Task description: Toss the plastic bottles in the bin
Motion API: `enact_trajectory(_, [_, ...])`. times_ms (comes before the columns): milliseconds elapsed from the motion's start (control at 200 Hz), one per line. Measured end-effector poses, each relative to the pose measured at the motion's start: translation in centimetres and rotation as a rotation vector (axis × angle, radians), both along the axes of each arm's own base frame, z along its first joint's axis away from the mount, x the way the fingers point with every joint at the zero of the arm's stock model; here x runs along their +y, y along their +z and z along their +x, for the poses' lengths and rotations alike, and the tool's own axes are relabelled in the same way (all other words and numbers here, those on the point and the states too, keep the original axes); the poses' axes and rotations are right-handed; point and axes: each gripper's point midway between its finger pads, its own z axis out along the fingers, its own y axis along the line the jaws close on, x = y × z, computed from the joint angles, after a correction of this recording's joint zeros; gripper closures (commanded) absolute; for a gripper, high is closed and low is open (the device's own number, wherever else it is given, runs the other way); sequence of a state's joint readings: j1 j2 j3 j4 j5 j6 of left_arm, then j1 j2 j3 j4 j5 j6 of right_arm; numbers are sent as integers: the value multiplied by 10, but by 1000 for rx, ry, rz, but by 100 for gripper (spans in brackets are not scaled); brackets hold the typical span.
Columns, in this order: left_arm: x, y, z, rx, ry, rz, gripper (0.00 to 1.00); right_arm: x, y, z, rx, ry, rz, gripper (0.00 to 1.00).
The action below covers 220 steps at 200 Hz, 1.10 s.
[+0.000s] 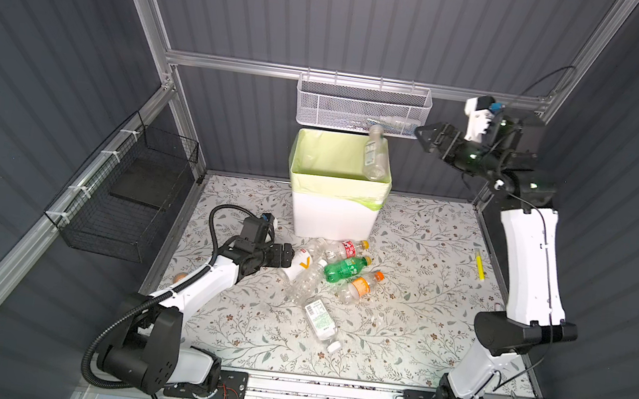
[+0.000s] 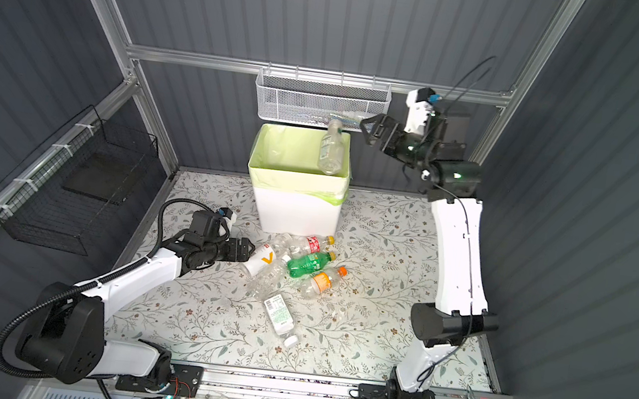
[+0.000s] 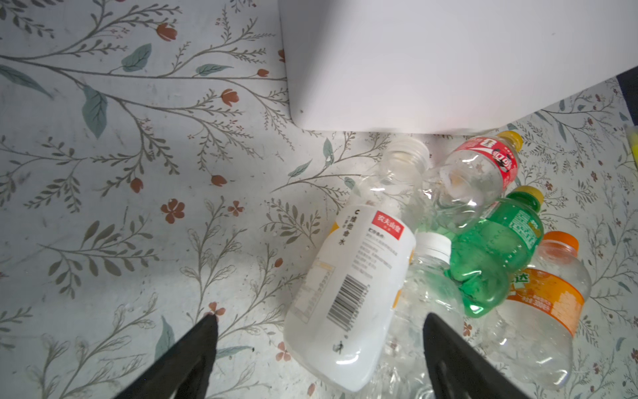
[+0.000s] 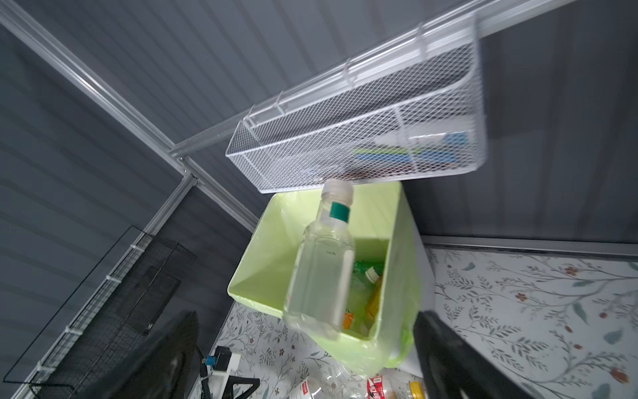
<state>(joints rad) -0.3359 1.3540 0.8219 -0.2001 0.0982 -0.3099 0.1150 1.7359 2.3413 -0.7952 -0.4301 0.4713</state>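
A clear bottle (image 1: 374, 153) (image 4: 321, 276) hangs loose in the air over the right side of the bin (image 1: 339, 180) (image 4: 276, 269), cap up. My right gripper (image 1: 421, 138) (image 4: 307, 321) is raised just right of the bin, open and holding nothing. Inside the bin lie more bottles (image 4: 366, 286). On the mat in front of the bin lies a heap of several plastic bottles. My left gripper (image 1: 288, 257) (image 3: 320, 317) stands open there, with the base of a white-labelled bottle (image 1: 298, 265) (image 3: 352, 286) between its fingers. Beside it lie a green bottle (image 3: 493, 255), a red-labelled one (image 3: 483, 165) and an orange-labelled one (image 3: 542, 304).
A white mesh basket (image 1: 361, 105) hangs on the back rail just above the bin. A black wire basket (image 1: 129, 200) hangs on the left wall. A yellow marker (image 1: 480, 265) lies on the mat at the right. Another labelled bottle (image 1: 320, 322) lies nearer the front.
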Motion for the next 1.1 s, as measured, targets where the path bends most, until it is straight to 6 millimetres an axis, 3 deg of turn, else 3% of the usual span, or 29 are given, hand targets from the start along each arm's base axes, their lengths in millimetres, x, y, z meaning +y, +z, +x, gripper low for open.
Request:
enact_trajectory(85, [-2,-1,-1,3,-8,3,6,-29,-40,-17,99,-66,16,1])
enact_trajectory(315, [-16,-15,2,32,-66,44,6,-55,-183,-53,403,-141,41,1])
enact_trajectory(455, [-18,-32,2,68,-97,86,8,-68,-239,-80,501,-194,30,1])
enact_trajectory(755, [-22,-49,7,99,-150,168,10,-73,-311,-105,634,-214,23,1])
enact_trajectory(1101, [-38,-58,18,110,-224,189,12,-72,-318,-91,623,-203,30,1])
